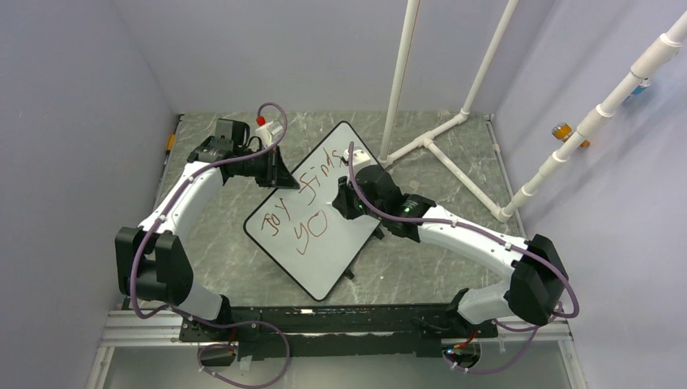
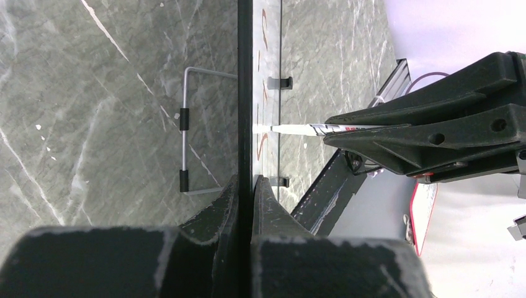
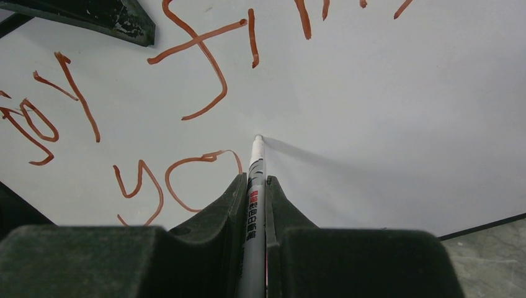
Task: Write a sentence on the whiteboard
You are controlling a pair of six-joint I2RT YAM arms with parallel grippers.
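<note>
Grey marble table (image 2: 93, 124), left fingers (image 2: 217, 217) clamped on whiteboard (image 1: 348, 243) rim; right fingers (image 3: 211, 217) pinching marker (image 3: 255, 186), tip touching whiteboard beside sentence (image 3: 198, 41)

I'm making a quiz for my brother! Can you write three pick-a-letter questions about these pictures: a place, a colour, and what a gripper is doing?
1. Where on the whiteboard is the marker tip? A) just after "yo" B) on the "J" C) at a corner
2. What colour is the sentence? A) blue B) reddish-brown C) green
3. What is the left gripper doing? A) hanging open B) holding the marker C) clamping the whiteboard's edge
Answers: 1 A, the tip sits beside the "o". 2 B, every stroke is reddish-brown. 3 C, its fingers pinch that edge.
</note>
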